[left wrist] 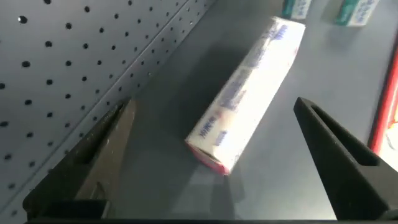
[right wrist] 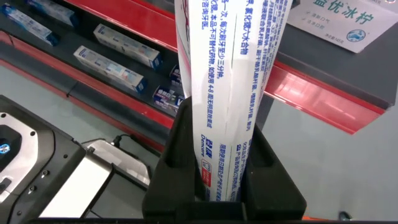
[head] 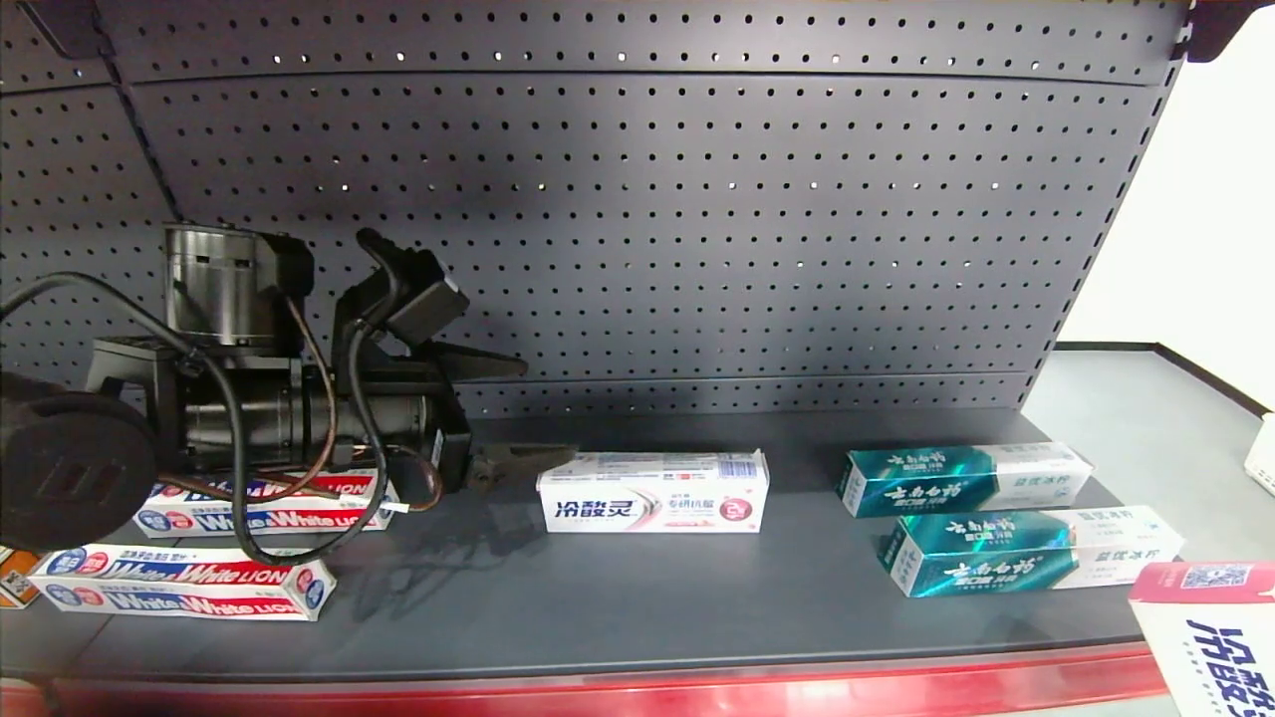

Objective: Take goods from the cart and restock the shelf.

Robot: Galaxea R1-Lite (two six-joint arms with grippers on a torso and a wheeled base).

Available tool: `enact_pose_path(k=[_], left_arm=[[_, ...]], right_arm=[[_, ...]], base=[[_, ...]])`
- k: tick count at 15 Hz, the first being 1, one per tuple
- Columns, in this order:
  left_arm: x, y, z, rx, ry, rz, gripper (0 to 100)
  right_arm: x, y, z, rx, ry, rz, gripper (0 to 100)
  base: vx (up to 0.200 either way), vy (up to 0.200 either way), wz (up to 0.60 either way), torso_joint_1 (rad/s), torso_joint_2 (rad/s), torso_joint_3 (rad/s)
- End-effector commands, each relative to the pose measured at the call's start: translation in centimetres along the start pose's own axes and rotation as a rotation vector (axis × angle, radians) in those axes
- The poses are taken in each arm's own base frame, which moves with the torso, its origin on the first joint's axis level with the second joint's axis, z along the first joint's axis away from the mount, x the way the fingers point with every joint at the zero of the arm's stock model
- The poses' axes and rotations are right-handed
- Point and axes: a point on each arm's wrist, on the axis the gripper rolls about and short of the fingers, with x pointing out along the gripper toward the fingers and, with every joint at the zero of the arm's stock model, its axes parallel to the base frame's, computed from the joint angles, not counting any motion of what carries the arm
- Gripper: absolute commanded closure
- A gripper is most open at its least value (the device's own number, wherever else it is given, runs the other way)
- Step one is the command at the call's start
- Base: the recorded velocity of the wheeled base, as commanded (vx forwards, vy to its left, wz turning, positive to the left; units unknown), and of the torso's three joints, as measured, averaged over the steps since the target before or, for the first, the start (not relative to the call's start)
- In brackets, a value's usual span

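Item under handling: a held carton of toothpaste, long, white and printed. It stands upright in the right tool, whose jaws are closed on its lower end. Its pink-topped corner sits low and well to the right of the middle carton, out in front of the shelf. The middle carton, white with a pink end, lies flat with its long face outward. The left tool hangs just to the left of the middle carton with its jaws spread wide, gripping nothing and not touching it. Two teal cartons lie to the right of the middle carton, one in front of the other. Two red-and-blue cartons lie to its left, the rear one partly under the left arm. The shelf is flat, matte, dark grey metal with a glossy red strip along its front. A perforated back panel stands behind the middle carton. Assessment: the held carton is probably light, thin card with glossy print. It should be stiff lengthwise, easy to dent on its broad faces, and somewhat slippery. Gripped at one end it may tilt. A moderate hold across the narrow sides, nearer mid-length, would likely be steadier.
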Motion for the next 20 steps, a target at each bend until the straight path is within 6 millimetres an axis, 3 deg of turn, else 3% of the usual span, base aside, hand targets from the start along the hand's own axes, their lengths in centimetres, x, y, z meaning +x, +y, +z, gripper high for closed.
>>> enact_pose_path(k=[1,2,8,9,12,20], left_arm=[[0.9,0.6,-0.7,-0.015,0.015,-0.021,0],[1.1,0.3,-0.9,-0.020,-0.005,-0.093,0],[1.7,-0.5,-0.9,-0.035,0.011,-0.149,0],[1.9,-0.7,-0.1,-0.038,0.021,-0.167,0],[2.4,0.0,0.6,-0.072,0.074,-0.187,0],[2.6,1.6,-0.9,0.049,0.093,-0.163,0]], right_arm=[[-0.1,0.0,-0.1,0.000,-0.005,-0.002,100],[0.0,0.0,-0.2,0.000,-0.003,-0.002,100],[0.1,0.1,-0.4,0.001,0.007,0.002,100],[0.1,0.1,-0.5,0.001,0.009,0.002,100],[0.3,0.2,-1.0,0.003,0.025,0.005,100],[0.2,0.2,-1.1,0.002,0.016,0.002,100]], base=[[0.000,0.000,0.00,0.000,0.00,0.000],[0.000,0.000,0.00,0.000,0.00,0.000],[0.000,0.000,0.00,0.000,0.00,0.000],[0.000,0.000,0.00,0.000,0.00,0.000],[0.000,0.000,0.00,0.000,0.00,0.000],[0.000,0.000,0.00,0.000,0.00,0.000]])
